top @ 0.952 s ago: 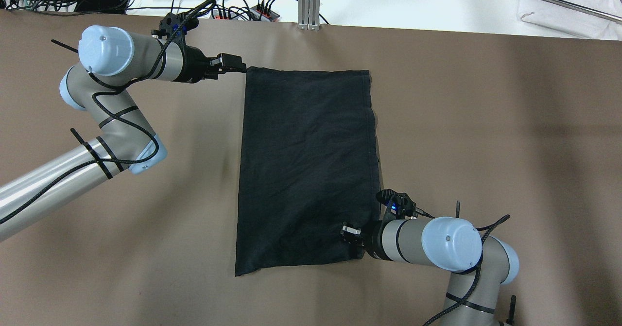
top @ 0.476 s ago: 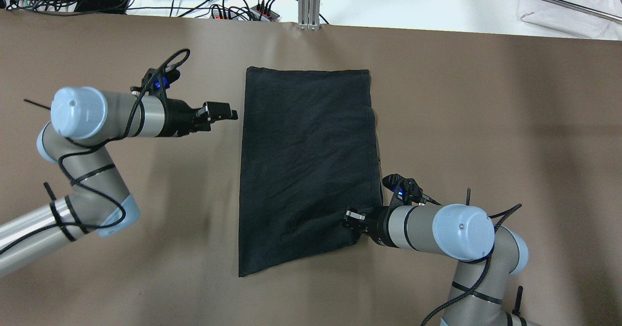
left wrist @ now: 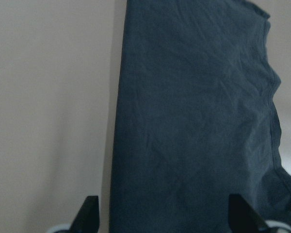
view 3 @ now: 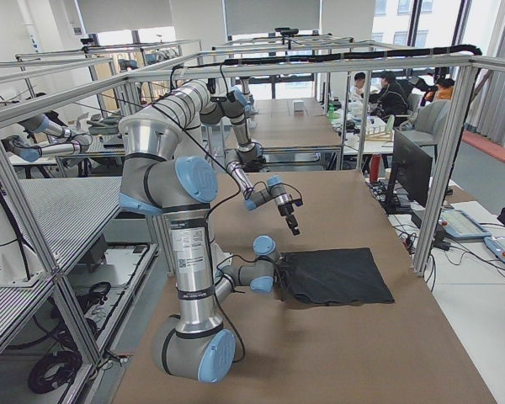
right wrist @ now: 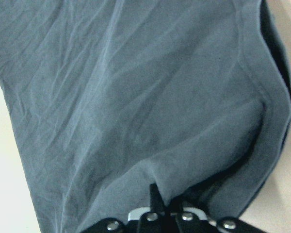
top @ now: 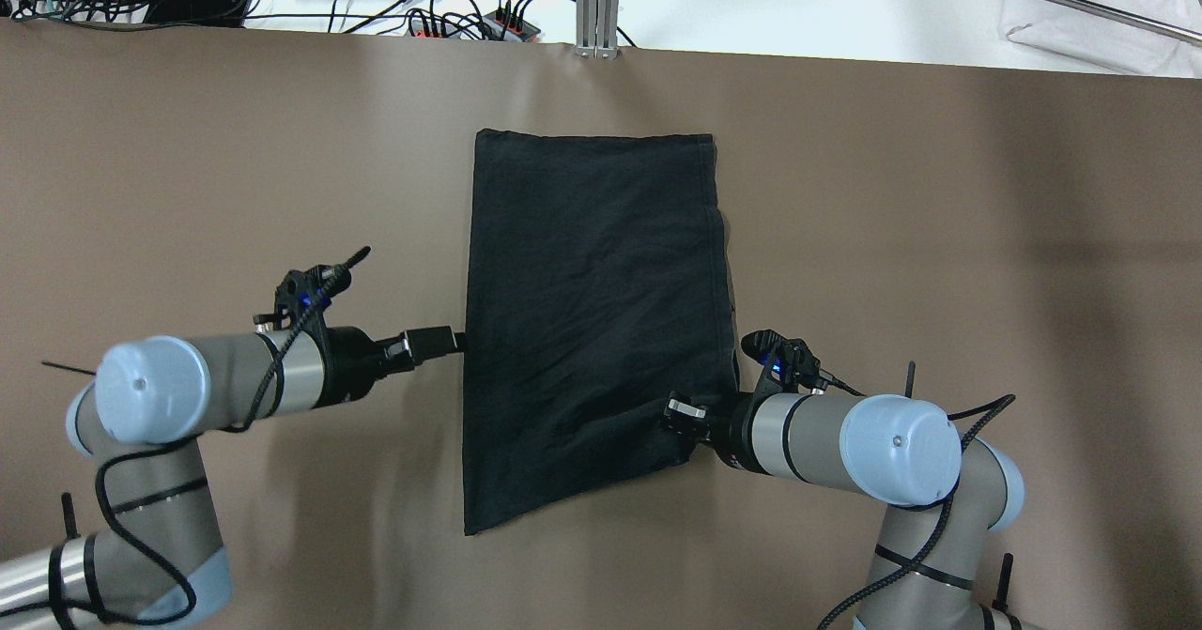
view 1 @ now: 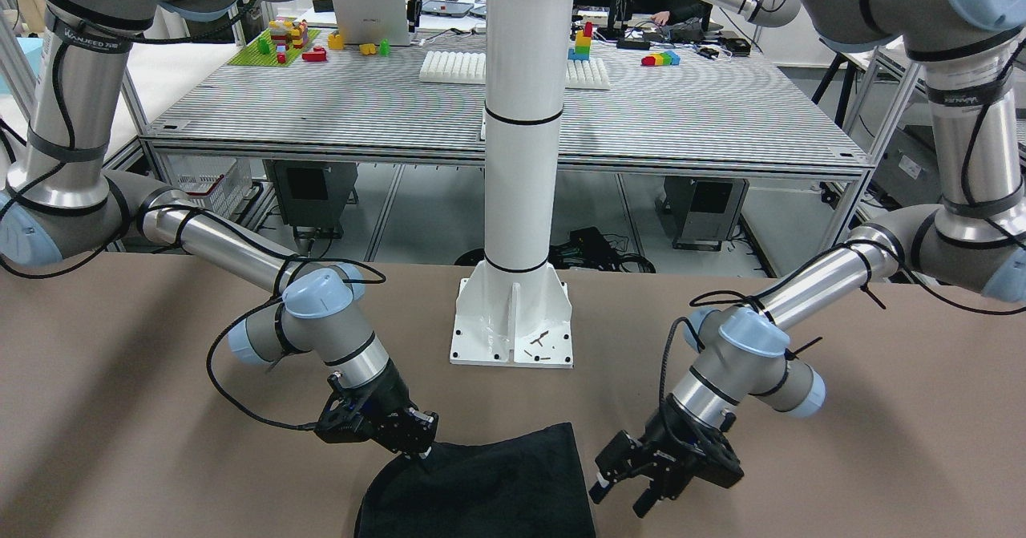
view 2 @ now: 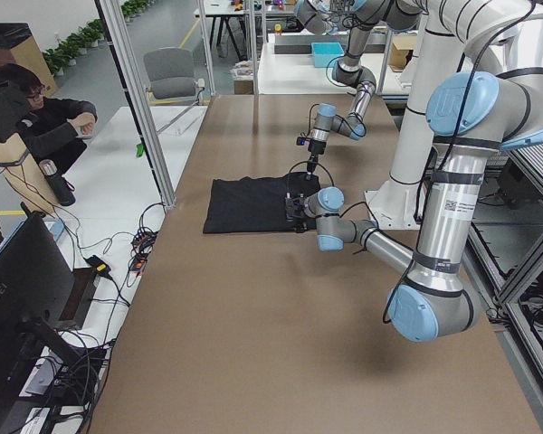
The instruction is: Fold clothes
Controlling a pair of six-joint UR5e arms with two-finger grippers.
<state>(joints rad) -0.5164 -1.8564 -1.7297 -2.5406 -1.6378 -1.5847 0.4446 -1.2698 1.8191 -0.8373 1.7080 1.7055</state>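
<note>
The white pillar base stands on the brown surface at the robot's edge, and everything else lies outward from it. Just out from the base, in front of it and wider than it on both sides, the black garment lies spread on the surface, a rough rectangle whose long sides run away from the base. At the garment's end nearest the base, on the base's right-arm side, the right pincer is closed tight on the corner of the cloth. The right wrist view shows a ridge of fabric nipped between its fingers, with the hem curling round beside them. That corner is drawn up and inward, so the near hem slants from the pincer back toward the base to the other near corner, which lies flat. On the base's left-arm side, a little farther out, the left pincer sits just beside the garment's long edge with its jaws wide apart, holding nothing. In the left wrist view its two fingertips straddle that edge, and whether they touch the cloth I cannot tell. Farther from the base the fabric lies flat with light wrinkles up to a straight far hem. Past the surface's far edge stand an aluminium post and a power strip with cables
</note>
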